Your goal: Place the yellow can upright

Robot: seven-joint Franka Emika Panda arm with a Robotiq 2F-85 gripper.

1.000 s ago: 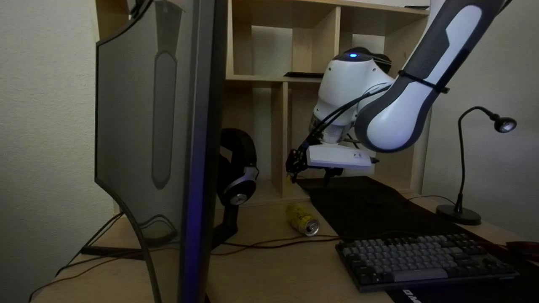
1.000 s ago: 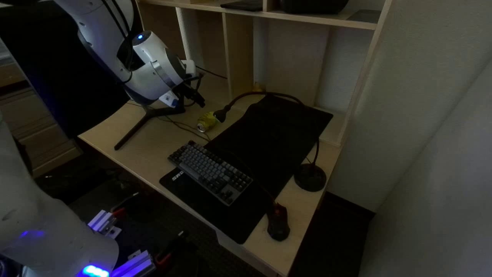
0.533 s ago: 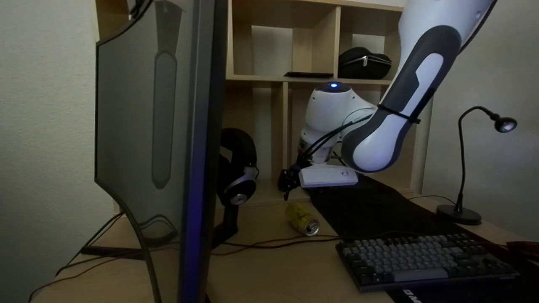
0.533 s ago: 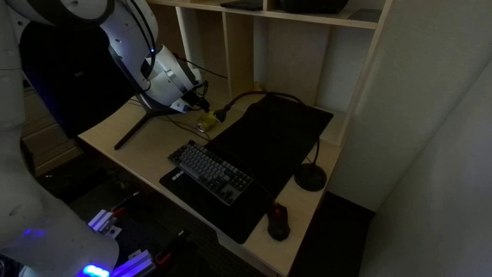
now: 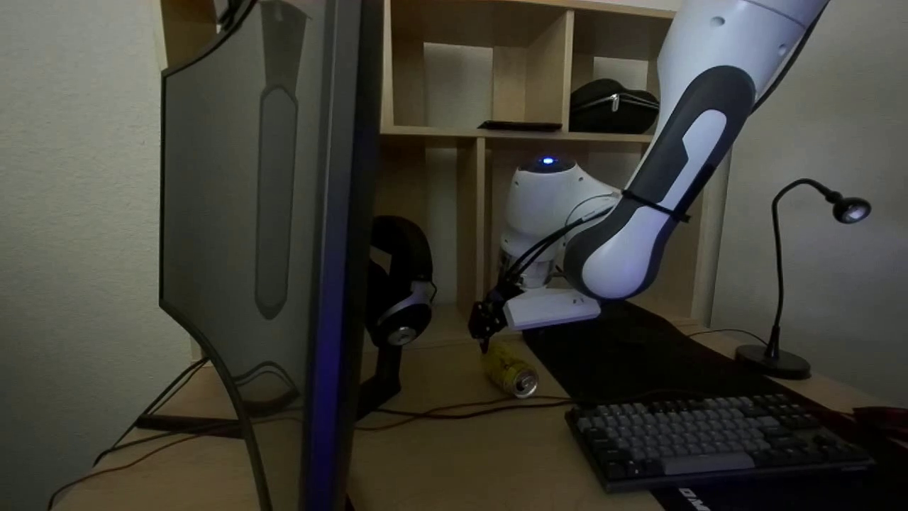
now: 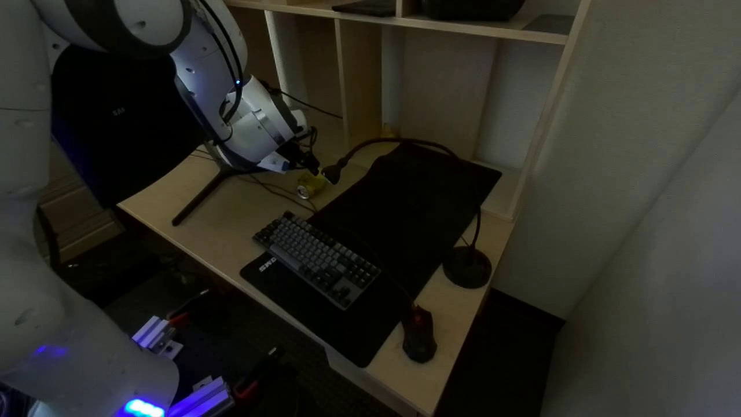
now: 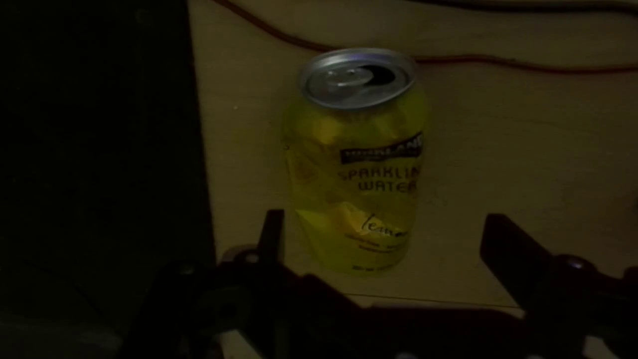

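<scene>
The yellow can (image 5: 508, 370) lies on its side on the wooden desk. Its silver top with the open mouth faces the viewer in an exterior view, and it also shows in the other exterior angle (image 6: 310, 185), partly covered by the lamp head. In the wrist view the dented can (image 7: 356, 184) lies between the fingers, its lid away from the gripper. My gripper (image 7: 383, 217) is open. The left finger is close to the can's side; a wider gap lies at the right finger. In an exterior view the gripper (image 5: 485, 344) is low, just above the can's far end.
A monitor (image 5: 340, 255) and black headphones on a stand (image 5: 403, 284) stand beside the can. Cables (image 5: 454, 411) run by its lid. A black desk mat (image 6: 399, 214), keyboard (image 6: 317, 259), mouse (image 6: 419, 334) and gooseneck lamp (image 6: 468, 266) are nearby. A shelf (image 5: 479, 234) stands behind.
The arm has come down and the gripper has lowered from well above the desk to just over the can. The can has not moved.
</scene>
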